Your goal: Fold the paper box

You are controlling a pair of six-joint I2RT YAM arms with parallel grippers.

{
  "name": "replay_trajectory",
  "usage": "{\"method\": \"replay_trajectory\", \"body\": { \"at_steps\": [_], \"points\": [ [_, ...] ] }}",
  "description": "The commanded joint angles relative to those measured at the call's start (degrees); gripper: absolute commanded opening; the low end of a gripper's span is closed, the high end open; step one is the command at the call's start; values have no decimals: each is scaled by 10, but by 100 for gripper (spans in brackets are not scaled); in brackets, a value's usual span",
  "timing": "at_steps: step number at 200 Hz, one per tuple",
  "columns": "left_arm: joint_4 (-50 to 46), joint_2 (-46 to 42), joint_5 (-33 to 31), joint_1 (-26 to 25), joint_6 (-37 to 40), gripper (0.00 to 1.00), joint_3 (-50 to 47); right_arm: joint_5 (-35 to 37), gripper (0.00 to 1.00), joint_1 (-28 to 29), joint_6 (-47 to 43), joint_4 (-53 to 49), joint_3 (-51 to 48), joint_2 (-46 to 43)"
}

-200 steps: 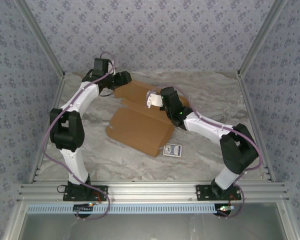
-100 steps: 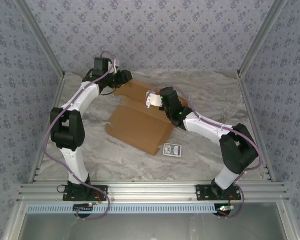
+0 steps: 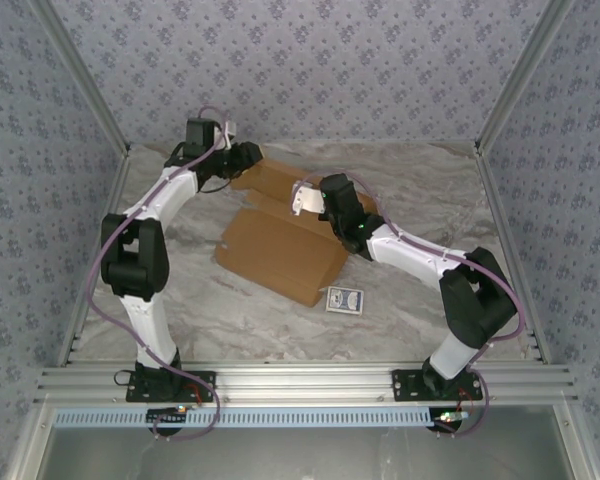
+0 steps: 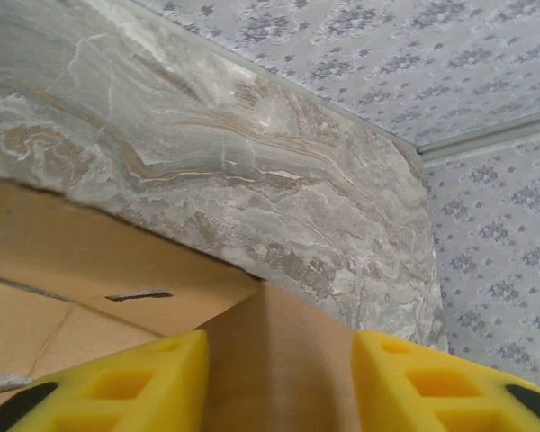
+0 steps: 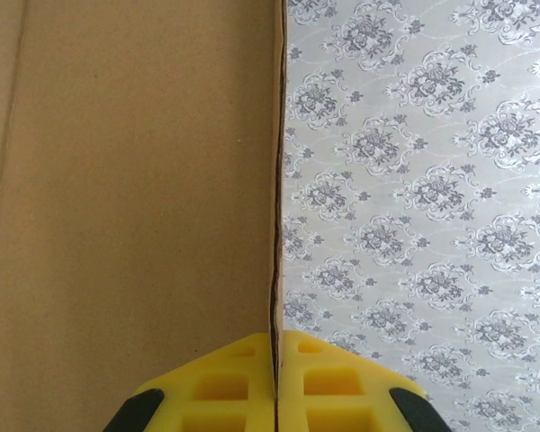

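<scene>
Pinching an edge of the box (image 3: 280,255), lying mid-table toward 12 o'clock, the right gripper (image 5: 275,355) is clamped tight while the left gripper (image 4: 279,373) gapes around a flap (image 4: 279,333) at 11 o'clock, so uneven pulling could tear or slip the cardboard

I see the paper box (image 3: 280,252) lying in the middle of the table (image 3: 430,190). A small card (image 3: 345,299) lies on the table just beside the box's near right corner. The left gripper (image 3: 244,158) is at the box's far left end, with a flap between its fingers. The right gripper (image 3: 302,198) is over the box's right side, pinching a raised edge.
</scene>
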Motion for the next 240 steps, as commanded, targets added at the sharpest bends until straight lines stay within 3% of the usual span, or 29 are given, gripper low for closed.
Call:
{"method": "replay_trajectory", "body": {
  "at_steps": [1,62,109,161,240],
  "points": [
    [4,-53,-23,15,34,55,-29,-10,0,1,4,-20,19,-7],
    [105,-182,-72,58,87,66,-261,-39,0,-16,67,-89,73,4],
    [197,-184,-45,60,139,71,-348,-123,0,-61,150,-190,124,7],
    [202,-80,-12,31,218,71,-276,-214,0,-119,207,-263,158,24],
    [132,74,-21,10,215,69,-107,-285,0,-161,235,-290,178,42]
  ]
}}
